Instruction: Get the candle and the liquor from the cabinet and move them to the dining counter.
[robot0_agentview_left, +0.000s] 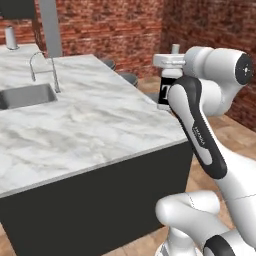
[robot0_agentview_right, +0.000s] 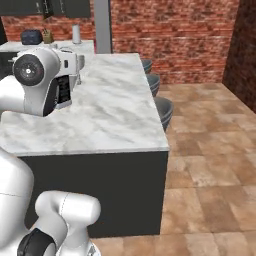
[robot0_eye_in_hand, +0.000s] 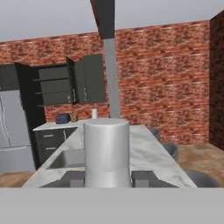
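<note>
Marble dining counter (robot0_agentview_left: 90, 125) partly hides claw-held liquor (robot0_agentview_left: 165, 90)

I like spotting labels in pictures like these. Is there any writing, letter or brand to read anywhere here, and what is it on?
"T": a large white letter on the black label of the square liquor bottle, partly hidden behind the white robot arm in the left base view.
Small dark lettering along the arm's dark forearm cover: too small to read.
The bottle's side in the right base view: blurred, nothing legible.

White marble dining counter (robot0_agentview_left: 95, 125) on a dark base; inset steel sink (robot0_agentview_left: 27, 96) and faucet (robot0_agentview_left: 44, 70).
</note>
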